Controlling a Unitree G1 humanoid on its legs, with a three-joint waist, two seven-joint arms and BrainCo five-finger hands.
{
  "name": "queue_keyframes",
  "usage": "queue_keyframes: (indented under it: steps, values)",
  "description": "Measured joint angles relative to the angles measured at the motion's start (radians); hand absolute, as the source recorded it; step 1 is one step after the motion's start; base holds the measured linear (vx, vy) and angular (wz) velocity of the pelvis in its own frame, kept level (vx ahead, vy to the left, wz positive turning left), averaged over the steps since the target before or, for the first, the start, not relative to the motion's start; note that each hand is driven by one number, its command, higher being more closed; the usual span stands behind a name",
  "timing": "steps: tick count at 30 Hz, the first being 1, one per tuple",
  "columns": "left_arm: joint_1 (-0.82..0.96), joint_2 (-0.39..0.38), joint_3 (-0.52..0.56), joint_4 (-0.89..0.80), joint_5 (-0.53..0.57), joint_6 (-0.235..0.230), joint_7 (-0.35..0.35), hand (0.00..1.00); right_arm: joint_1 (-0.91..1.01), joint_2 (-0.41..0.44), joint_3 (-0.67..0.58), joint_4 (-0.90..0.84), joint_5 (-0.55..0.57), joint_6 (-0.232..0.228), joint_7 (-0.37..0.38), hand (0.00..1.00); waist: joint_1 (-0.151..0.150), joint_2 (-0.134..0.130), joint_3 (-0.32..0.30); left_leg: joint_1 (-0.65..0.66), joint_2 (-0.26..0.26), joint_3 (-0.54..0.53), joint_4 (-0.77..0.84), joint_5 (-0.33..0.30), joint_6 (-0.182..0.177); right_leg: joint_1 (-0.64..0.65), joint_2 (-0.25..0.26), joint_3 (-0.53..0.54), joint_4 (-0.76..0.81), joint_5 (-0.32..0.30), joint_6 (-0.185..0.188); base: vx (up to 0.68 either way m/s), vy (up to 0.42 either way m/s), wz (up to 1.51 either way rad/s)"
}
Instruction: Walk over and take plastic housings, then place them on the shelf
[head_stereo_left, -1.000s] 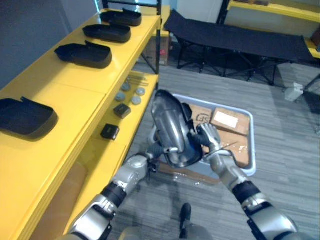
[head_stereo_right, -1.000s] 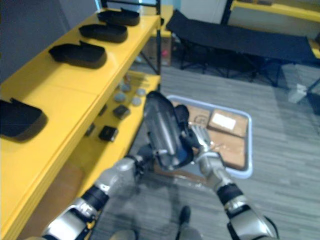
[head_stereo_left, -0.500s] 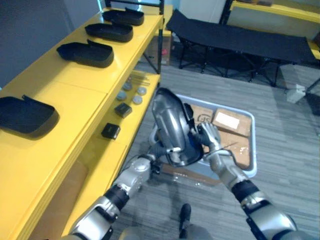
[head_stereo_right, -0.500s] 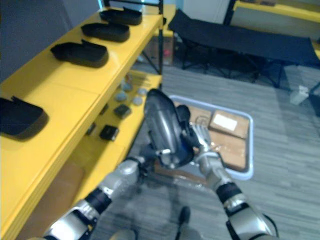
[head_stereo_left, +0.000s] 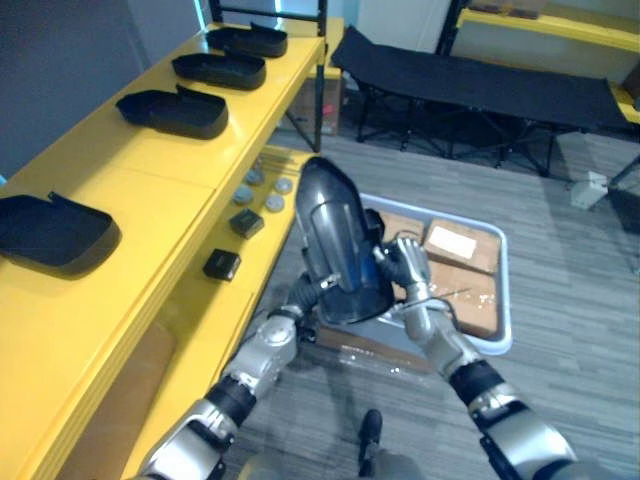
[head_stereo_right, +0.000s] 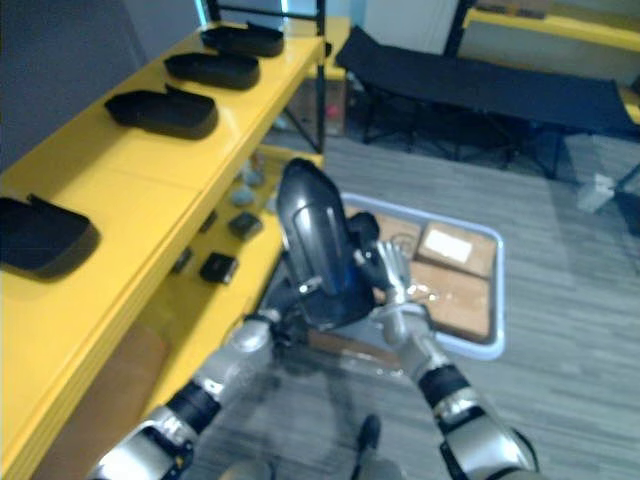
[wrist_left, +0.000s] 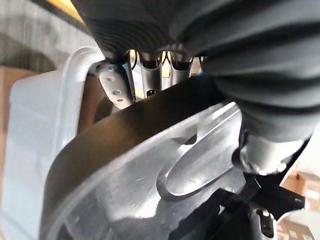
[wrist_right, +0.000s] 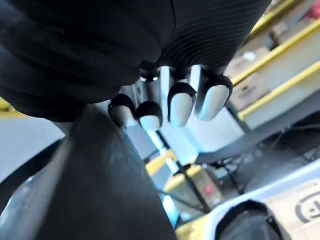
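Holding a dark plastic housing (head_stereo_left: 335, 240) upright at the centre of the eye views, the robot has a hand on either side of it. The right hand (head_stereo_left: 405, 268) sits at the housing's 3 o'clock side, its pale-tipped fingers (wrist_right: 181, 107) curled over the shell's edge and gripping it. The left hand (wrist_left: 149, 80) meets the housing from about 7 o'clock, low and behind the shell. It grips the rim.

Just past the housing, towards 4 o'clock, a pale grey bin (head_stereo_left: 507, 290) stands on the floor with cardboard boxes (head_stereo_left: 460, 243) in it. The housing is up in the hands and clear of the bin.

From 8 to 11 o'clock runs a yellow shelf (head_stereo_left: 130, 200). Four black housings lie on its top level: the nearest housing (head_stereo_left: 55, 232) at 9 o'clock, a second housing (head_stereo_left: 172, 110) at 10 o'clock, a third housing (head_stereo_left: 218, 68) and a farthest housing (head_stereo_left: 247, 40) beyond it towards 11 o'clock. On the lower level, near the held housing's 9 o'clock side, lie two small black boxes (head_stereo_left: 221, 264) and some grey discs (head_stereo_left: 243, 195).

A black cot (head_stereo_left: 480, 85) stands at 1 o'clock.
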Motion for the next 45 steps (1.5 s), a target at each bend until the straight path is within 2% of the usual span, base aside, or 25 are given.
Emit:
queue_keyframes:
  steps: [6,13,14,17,20,22,28,31,36,39,41,45]
  values:
    - [0.000,-0.002,0.007,-0.052,0.140,-0.011,0.081,1.00,0.038,0.001,-0.014,-0.059,0.039,-0.023,-0.022,1.00,-0.001,-0.001,0.000,0.002,0.001,0.001,-0.002,0.000,0.000,0.000,0.001,0.003,-0.005,0.000,0.000,0.00,0.000,0.00]
    - [0.000,-0.002,0.012,-0.088,0.218,-0.022,0.171,1.00,0.049,0.004,-0.004,-0.083,0.077,-0.035,-0.023,1.00,-0.005,-0.014,-0.008,0.003,0.001,0.003,-0.002,0.000,0.000,-0.003,0.002,0.004,-0.005,0.000,0.000,0.00,0.000,0.00]
    - [0.000,-0.002,0.012,-0.093,0.231,-0.026,0.187,1.00,0.049,0.003,0.002,-0.084,0.078,-0.036,-0.024,0.00,-0.006,-0.016,-0.010,0.003,0.001,0.004,-0.002,0.000,0.000,-0.004,0.002,0.005,-0.005,0.000,0.000,0.00,0.000,0.00]
    - [0.000,-0.002,0.013,-0.101,0.284,-0.031,0.234,1.00,0.061,0.004,0.017,-0.086,0.079,-0.040,-0.024,0.00,-0.008,-0.021,-0.013,0.004,0.001,0.004,-0.002,0.000,0.000,-0.004,0.002,0.005,-0.005,0.001,0.000,0.00,0.000,0.00]
    - [0.000,-0.003,0.021,-0.132,0.434,-0.035,0.300,1.00,0.075,0.004,0.048,-0.086,0.107,-0.044,-0.010,0.00,-0.009,-0.023,-0.013,0.003,0.001,0.004,-0.002,0.000,0.000,-0.005,0.002,0.005,-0.005,0.001,-0.001,0.00,0.000,0.00]
    - [0.000,-0.003,0.030,-0.176,0.529,-0.036,0.339,1.00,0.085,0.006,0.095,-0.082,0.149,-0.048,0.040,0.00,-0.011,-0.024,-0.013,0.003,0.001,0.004,-0.002,0.000,0.000,-0.005,0.002,0.005,-0.005,0.001,-0.001,0.00,0.000,0.00]
    - [-0.003,-0.016,0.030,-0.206,0.655,-0.029,0.382,1.00,0.119,0.038,0.127,-0.068,0.236,-0.049,0.096,0.00,-0.011,-0.029,-0.015,0.003,0.001,0.004,-0.002,0.000,0.000,-0.008,0.002,0.007,-0.005,0.000,-0.001,0.00,0.000,0.00]
    - [-0.003,-0.027,0.030,-0.206,0.713,0.006,0.386,1.00,0.120,0.042,0.142,-0.056,0.304,-0.056,0.133,0.00,-0.012,-0.032,-0.016,0.003,0.002,0.011,-0.002,0.000,0.000,-0.010,0.003,0.009,-0.005,-0.001,-0.003,0.00,-0.001,-0.02]
    - [-0.002,-0.030,0.027,-0.197,0.823,0.099,0.393,1.00,0.151,0.042,0.141,-0.049,0.319,-0.071,0.204,0.00,-0.015,-0.033,-0.016,0.003,0.007,0.024,-0.007,0.000,-0.001,-0.019,0.010,0.019,-0.005,-0.002,-0.004,0.01,-0.004,-0.07]
    - [-0.002,-0.027,0.029,-0.161,0.899,0.139,0.402,1.00,0.164,0.037,0.141,-0.049,0.336,-0.077,0.241,0.00,-0.023,-0.033,-0.016,0.004,0.010,0.030,-0.009,-0.001,-0.001,-0.022,0.013,0.025,-0.005,-0.002,-0.004,0.01,-0.003,-0.06]
    - [-0.003,-0.015,0.031,-0.128,0.934,0.149,0.404,1.00,0.175,0.031,0.140,-0.049,0.367,-0.089,0.257,0.00,-0.024,-0.033,-0.016,0.005,0.011,0.033,-0.011,-0.001,-0.002,-0.024,0.015,0.030,-0.005,-0.002,-0.004,0.01,-0.002,-0.07]
    - [-0.002,0.024,0.037,-0.047,0.981,0.167,0.421,1.00,0.208,-0.009,0.100,-0.100,0.452,-0.172,0.269,0.00,-0.028,-0.034,-0.015,0.016,0.011,0.048,-0.016,-0.001,-0.002,-0.025,0.017,0.042,-0.005,-0.002,-0.004,0.01,0.005,-0.09]
